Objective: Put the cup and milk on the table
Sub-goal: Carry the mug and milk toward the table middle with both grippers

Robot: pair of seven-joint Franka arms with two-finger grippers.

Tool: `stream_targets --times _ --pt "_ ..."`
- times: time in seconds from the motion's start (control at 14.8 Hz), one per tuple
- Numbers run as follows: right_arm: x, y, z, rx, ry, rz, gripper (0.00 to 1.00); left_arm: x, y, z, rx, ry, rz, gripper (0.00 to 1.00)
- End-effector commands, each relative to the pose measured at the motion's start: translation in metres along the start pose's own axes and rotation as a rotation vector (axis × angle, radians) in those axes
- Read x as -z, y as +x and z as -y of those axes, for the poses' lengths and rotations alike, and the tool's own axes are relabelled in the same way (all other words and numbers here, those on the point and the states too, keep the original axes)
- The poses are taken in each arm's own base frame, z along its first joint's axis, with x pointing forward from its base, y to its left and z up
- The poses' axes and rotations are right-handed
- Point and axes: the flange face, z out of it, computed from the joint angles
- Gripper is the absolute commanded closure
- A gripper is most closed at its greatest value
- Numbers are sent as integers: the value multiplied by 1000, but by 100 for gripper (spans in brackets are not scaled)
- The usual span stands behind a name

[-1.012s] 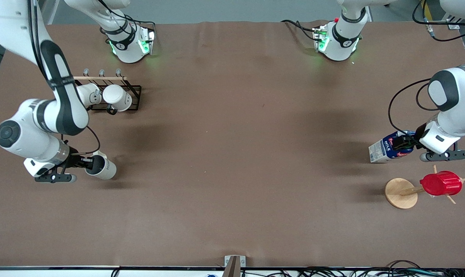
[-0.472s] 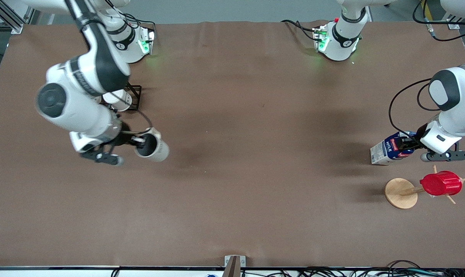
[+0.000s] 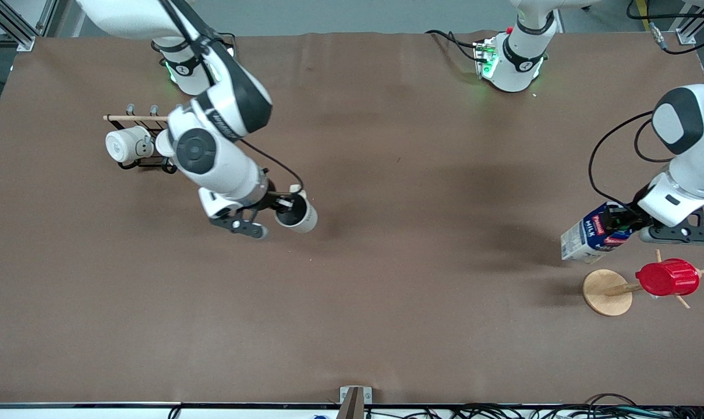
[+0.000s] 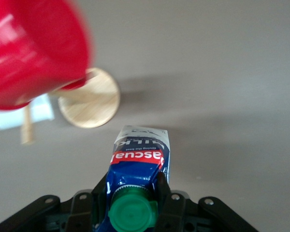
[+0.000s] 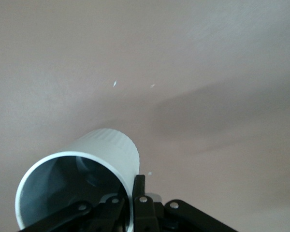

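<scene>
The cup [image 3: 298,215], pale grey with a dark inside, hangs on its side over the table [image 3: 398,314], between the right arm's end and the middle. My right gripper [image 3: 285,205] is shut on its rim; in the right wrist view one finger [image 5: 138,186] sits outside the cup [image 5: 87,169] wall, the other inside. At the left arm's end, my left gripper [image 3: 622,224] is shut on the top of the blue-and-white milk [image 3: 590,238], which tilts. In the left wrist view the fingers [image 4: 160,186] squeeze the milk [image 4: 141,162] beside its green cap [image 4: 133,212].
A black wire rack [image 3: 139,164] with white mugs [image 3: 123,145] stands near the right arm's base. A red ribbed cup [image 3: 667,277] hangs on a wooden peg stand with a round base [image 3: 603,293], just nearer the front camera than the milk.
My right arm has carried the cup from the right arm's end of the table toward the middle. My left gripper has shut on the milk, which now tilts more.
</scene>
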Motion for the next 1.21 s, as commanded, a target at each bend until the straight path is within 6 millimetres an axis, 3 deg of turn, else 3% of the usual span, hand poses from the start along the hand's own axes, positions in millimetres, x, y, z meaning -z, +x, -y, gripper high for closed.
stream_targets --times 0.0,0.13,0.27,0.4,0.74,0.94,1.15 --pt "-53 -41 46 -7 -4 -37 98 18 15 -40 14 -9 19 92" --pt "-89 -59 63 -12 -10 -72 98 19 26 -75 21 -29 14 92" --pt "-110 -72 78 -28 -17 -84 98 14 31 -112 -19 -52 17 92" --pt "-115 -85 95 -25 -8 -86 98 8 35 -144 -66 -77 24 92" --pt "-114 -79 101 -3 23 -133 98 -6 28 -228 17 -102 59 91" --pt "-126 -71 104 -3 19 -144 95 -18 17 -285 39 -82 75 91" --pt "-133 -71 103 -2 12 -140 93 -29 15 -319 48 -119 113 91"
